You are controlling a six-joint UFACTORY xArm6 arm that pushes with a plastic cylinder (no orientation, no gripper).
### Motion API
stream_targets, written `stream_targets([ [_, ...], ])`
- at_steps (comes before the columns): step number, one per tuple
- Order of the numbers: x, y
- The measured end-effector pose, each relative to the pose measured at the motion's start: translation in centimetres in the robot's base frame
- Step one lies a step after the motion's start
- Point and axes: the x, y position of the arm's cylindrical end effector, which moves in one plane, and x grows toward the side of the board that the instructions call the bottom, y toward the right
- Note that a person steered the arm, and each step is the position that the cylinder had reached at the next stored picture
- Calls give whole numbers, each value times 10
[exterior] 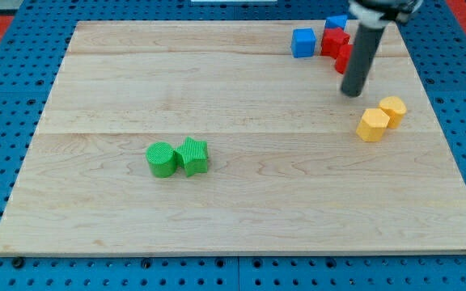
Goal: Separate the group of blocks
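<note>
Up at the view's top right, my tip rests on the tabletop just below 2 red blocks, whose shapes the rod partly hides. A blue cube sits to their left, another blue block above. 2 yellow blocks touch below-right of my tip. A green cylinder touches a green star mid-tabletop. No container shows; the tool is a bare rod, nothing pinched.

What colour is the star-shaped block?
Green star block, seen in the camera view, touching a green cylinder.
</note>
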Motion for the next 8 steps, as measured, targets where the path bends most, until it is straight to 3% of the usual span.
stream_targets([
  [1,-35,67],
  [4,-155,25],
  [6,-140,-159],
  [7,-145,-112],
  [8,-139,-9],
])
